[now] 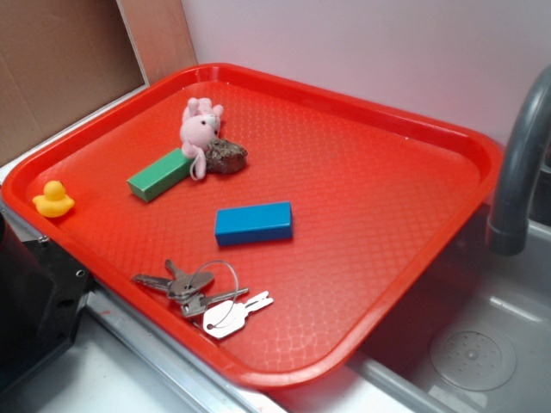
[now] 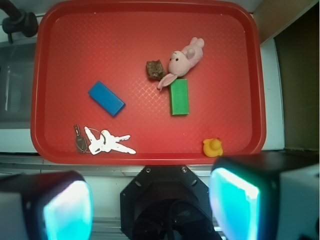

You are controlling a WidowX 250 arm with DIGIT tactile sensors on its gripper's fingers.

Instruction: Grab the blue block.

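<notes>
Blue block [image 1: 253,223] lies flat on the red tray [image 1: 387,224] near the keys [image 1: 202,292], while the hand [image 2: 150,205] hangs spread, empty.

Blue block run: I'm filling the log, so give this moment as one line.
phase: pre-grasp | gripper: open, empty, high above tray | blue block: flat on tray, untouched, near keys

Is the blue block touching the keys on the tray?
Apart. The wrist view shows bare red tray between the blue block and the keys; the exterior view shows the same gap.
</notes>
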